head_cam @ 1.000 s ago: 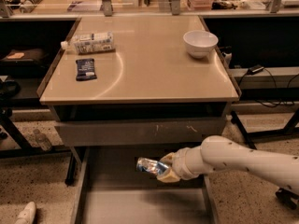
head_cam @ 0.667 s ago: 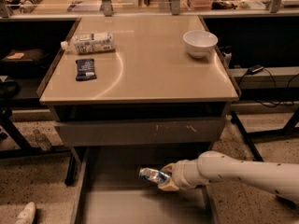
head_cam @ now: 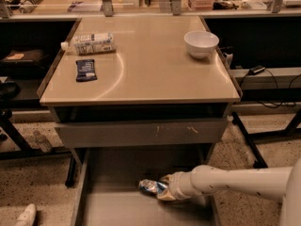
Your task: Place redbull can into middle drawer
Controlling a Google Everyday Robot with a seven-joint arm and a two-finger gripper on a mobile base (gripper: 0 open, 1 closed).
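Note:
The redbull can point(head_cam: 151, 187) is blue and silver and lies on its side, low over the floor of the open middle drawer point(head_cam: 117, 211). My gripper point(head_cam: 162, 191) reaches in from the right on a white arm and is shut on the can's right end. I cannot tell whether the can touches the drawer floor. The drawer is pulled out below the flat grey front panel point(head_cam: 141, 132).
On the tabletop point(head_cam: 150, 74) lie a clear bottle with a white label point(head_cam: 89, 43), a dark-blue snack bar point(head_cam: 86, 70) and a white bowl point(head_cam: 201, 43). Table legs and cables stand at the right. A small bottle point(head_cam: 41, 141) lies on the floor at left.
My gripper has carried the can lower and a little further into the drawer. The arm has dropped with it. Nothing on the tabletop has moved.

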